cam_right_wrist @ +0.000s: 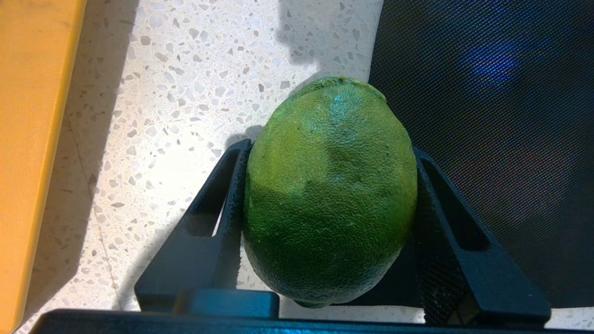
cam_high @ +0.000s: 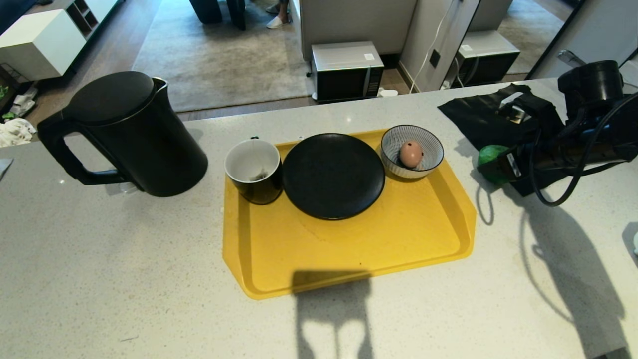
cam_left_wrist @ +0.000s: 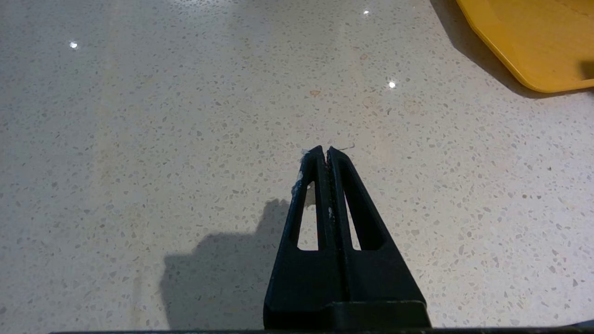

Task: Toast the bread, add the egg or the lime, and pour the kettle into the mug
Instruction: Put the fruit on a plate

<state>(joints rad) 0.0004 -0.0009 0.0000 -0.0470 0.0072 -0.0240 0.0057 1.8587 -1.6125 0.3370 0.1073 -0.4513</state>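
My right gripper is out to the right of the yellow tray, low over the tabletop, and its two fingers sit against opposite sides of the lime. The jaws stand about halfway apart, with the lime filling the gap between them; the fruit looks pinched, though I cannot tell whether it has left the tabletop. In the head view the lime shows as a green patch just in front of my wrist, near the tray's right rim but apart from it, at the edge of a black cloth that lies on the far right of the tabletop.

My left gripper hangs over bare tabletop near the tray's near left corner, its fingers pressed together with nothing between them.

On the tray, along its far side, the mug stands at the left with its white inside showing and something small lying at the bottom. A black plate lies just right of it, touching or nearly so, and a striped bowl at the far right corner holds a brownish egg. The kettle stands upright on the tabletop to the left of the tray, handle turned to the left, lid down. I can see no bread in any view.
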